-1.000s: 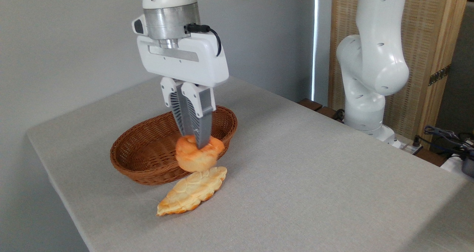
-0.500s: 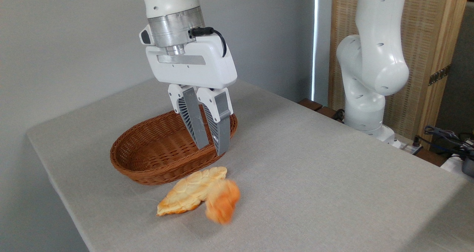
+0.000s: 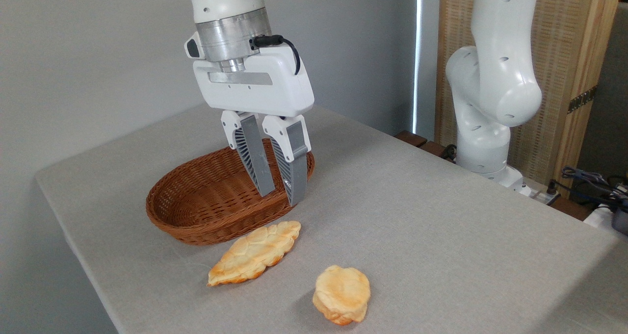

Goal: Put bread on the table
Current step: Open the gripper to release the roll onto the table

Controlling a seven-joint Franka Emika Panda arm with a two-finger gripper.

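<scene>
At the far left of the grey worktop (image 3: 441, 236) sits a brown wicker basket (image 3: 196, 201), apparently empty as far as its inside shows. Just in front of it, touching or nearly touching its wall, lies a long braided loaf (image 3: 255, 252). Above the basket's right end hangs the claw (image 3: 280, 197), its two ribbed fingers parted a moderate way with nothing between them. Further right and nearer the camera, well apart from the claw and a little apart from the loaf, the bread (image 3: 342, 295) lies on the worktop with its paler flat side up. Behind, at the right, the base and shoulder of the same white robot arm (image 3: 490, 89) stand.

By my judgement the task is as good as done. What could go wrong: the bun lies near the front edge, so a nudge from the arm, or a pull on the cloth-like cover, might roll it off. A low retreat could also clip the basket rim.

No brand, label or writing can be read anywhere.
</scene>
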